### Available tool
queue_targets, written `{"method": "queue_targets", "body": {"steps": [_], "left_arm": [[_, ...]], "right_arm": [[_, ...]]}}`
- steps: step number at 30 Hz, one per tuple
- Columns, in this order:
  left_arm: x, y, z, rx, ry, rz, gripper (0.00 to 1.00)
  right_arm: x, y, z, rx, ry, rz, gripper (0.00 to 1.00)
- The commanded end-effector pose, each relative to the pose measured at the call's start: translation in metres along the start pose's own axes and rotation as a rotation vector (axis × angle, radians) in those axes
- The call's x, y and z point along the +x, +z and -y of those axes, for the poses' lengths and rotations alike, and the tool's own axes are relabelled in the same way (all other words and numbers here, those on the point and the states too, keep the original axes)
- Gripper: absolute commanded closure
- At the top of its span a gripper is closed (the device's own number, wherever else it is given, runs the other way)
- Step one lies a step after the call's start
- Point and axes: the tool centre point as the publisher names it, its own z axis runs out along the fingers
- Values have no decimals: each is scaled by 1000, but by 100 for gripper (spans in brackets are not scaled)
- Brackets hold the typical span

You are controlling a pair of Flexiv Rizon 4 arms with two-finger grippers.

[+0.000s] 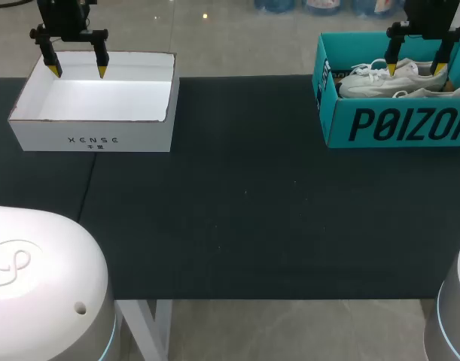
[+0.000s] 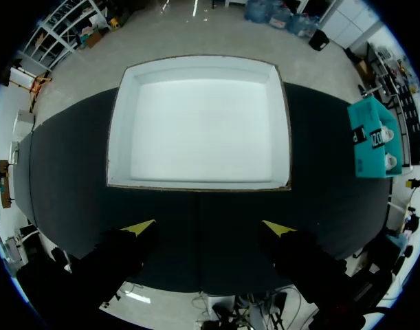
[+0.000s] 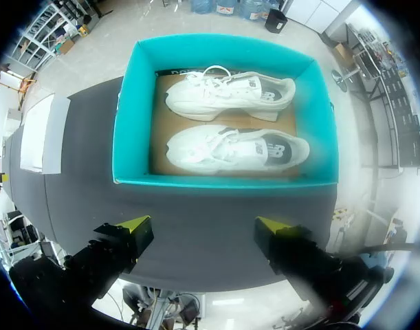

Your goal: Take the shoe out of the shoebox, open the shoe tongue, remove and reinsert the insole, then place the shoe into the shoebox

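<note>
A teal shoebox (image 1: 342,120) stands at the table's far right, also seen as the teal shoebox (image 3: 130,103) in the right wrist view. Two white shoes lie inside it: the nearer shoe (image 3: 237,148) and the farther shoe (image 3: 227,93), both also visible as white shoes (image 1: 395,81) from the head view. My right gripper (image 1: 416,69) hangs open above the box, its yellow fingertips (image 3: 134,225) wide apart and holding nothing. My left gripper (image 1: 77,71) is open over an empty white box (image 1: 94,128), with its fingertips (image 2: 139,227) apart above the mat.
The white box (image 2: 196,124) is empty and sits at the far left. A black mat (image 1: 245,203) covers the table between the two boxes. The mat's near edge (image 1: 275,298) runs across the front.
</note>
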Motion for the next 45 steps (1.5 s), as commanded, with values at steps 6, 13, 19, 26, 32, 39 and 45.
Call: {"method": "queue_targets", "body": {"steps": [6,13,19,26,32,39,45], "left_arm": [[0,0,0,0,0,0,0],[0,0,0,0,0,0,0],[0,0,0,0,0,0,0],[0,0,0,0,0,0,0],[0,0,0,0,0,0,0],[0,0,0,0,0,0,0],[0,0,0,0,0,0,0]], "right_arm": [[0,0,0,0,0,0,0],[0,0,0,0,0,0,0],[0,0,0,0,0,0,0],[0,0,0,0,0,0,0],[-19,6,-14,-8,18,4,0],[-63,21,-35,-35,60,10,0],[-87,42,-46,-52,63,4,0]]}}
